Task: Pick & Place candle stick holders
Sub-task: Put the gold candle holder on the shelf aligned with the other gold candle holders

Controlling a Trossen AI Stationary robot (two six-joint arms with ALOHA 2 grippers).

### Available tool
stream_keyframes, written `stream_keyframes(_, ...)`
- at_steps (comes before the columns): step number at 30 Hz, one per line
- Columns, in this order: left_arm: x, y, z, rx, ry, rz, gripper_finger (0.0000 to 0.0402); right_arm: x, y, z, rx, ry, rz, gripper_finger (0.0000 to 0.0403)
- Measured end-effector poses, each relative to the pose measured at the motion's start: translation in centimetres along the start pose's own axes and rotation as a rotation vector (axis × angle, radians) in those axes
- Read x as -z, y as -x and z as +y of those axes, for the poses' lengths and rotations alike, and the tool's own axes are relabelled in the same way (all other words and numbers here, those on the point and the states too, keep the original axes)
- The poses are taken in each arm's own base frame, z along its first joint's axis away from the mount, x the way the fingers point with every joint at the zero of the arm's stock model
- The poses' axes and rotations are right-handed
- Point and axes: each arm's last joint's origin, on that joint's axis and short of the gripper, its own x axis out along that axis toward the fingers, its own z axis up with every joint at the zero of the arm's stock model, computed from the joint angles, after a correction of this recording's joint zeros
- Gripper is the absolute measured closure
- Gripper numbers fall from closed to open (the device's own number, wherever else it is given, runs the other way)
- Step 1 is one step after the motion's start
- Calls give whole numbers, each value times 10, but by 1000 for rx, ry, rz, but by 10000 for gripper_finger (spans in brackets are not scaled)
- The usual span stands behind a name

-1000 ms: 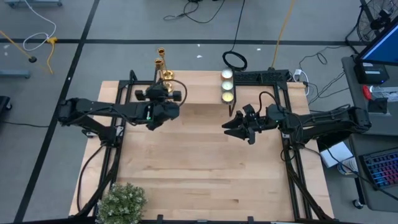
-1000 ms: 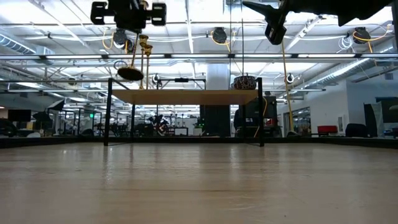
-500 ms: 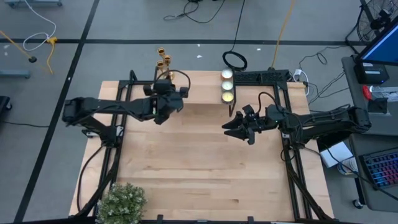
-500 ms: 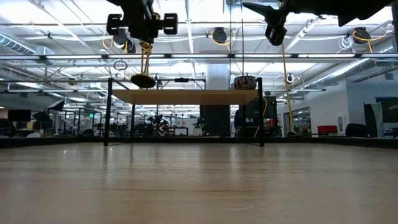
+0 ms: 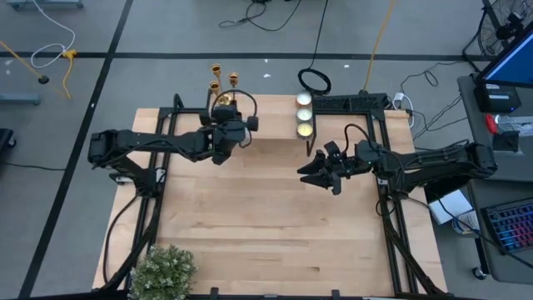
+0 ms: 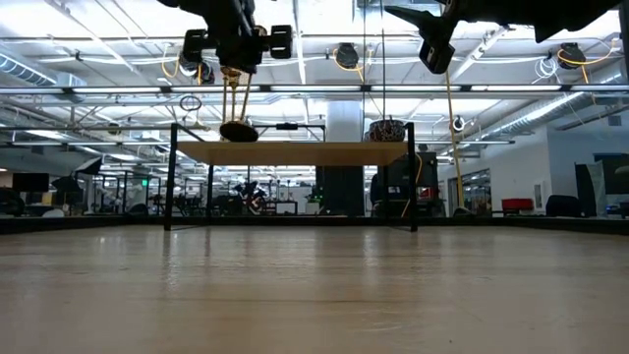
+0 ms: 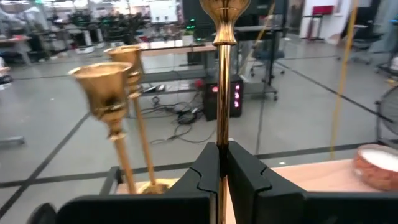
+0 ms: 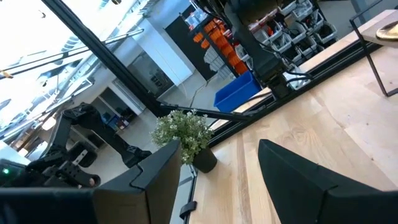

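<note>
Three gold candle stick holders show at the table's far left. My left gripper (image 5: 229, 129) is shut on one candle stick holder (image 7: 222, 93), whose cup (image 5: 232, 79) points up and whose round base (image 6: 239, 131) hangs in the air. The other two candle stick holders (image 7: 109, 93) (image 5: 215, 70) stand on their bases (image 7: 152, 185) just beyond it, at the table's far edge. My right gripper (image 5: 310, 173) is open and empty over the table's right middle; it also shows in the right wrist view (image 8: 217, 186) and the low view (image 6: 432, 44). My left gripper pinches the holder's thin stem (image 7: 222, 134) between its two fingers, below the cup. The fingers (image 7: 205, 171) come level from the table's near side and lie across the stem. The holder stands almost upright, lifted clear of the table.
Three small round candles (image 5: 305, 115) sit in a row at the far edge, right of the holders; one shows in the left wrist view (image 7: 376, 165). A potted plant (image 5: 162, 271) stands at the near left corner. Black frame rails (image 5: 158, 167) run along both sides. Bare wood (image 5: 266, 217) lies between the arms.
My left gripper has carried the held candle stick holder toward the table's right and a little toward the far edge, staying shut on it. The holder has stayed clear of the table and come nearer upright. The other two holders have stayed in place.
</note>
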Motion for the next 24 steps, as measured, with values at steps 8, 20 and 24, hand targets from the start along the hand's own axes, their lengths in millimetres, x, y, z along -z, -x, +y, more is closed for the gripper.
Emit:
stream_keyframes(8, -25, -4, -9, 233, 6, -85, 390, 0, 0, 0, -1, -3, 0, 193)
stream_keyframes(20, -22, -31, -9, 674, 1, 3, 390, 0, 0, 2, -58, -34, 29, 193)
stream_keyframes(24, -23, -40, -1, 910, -18, 83, 390, -1, 0, 3, -58, -30, 25, 193)
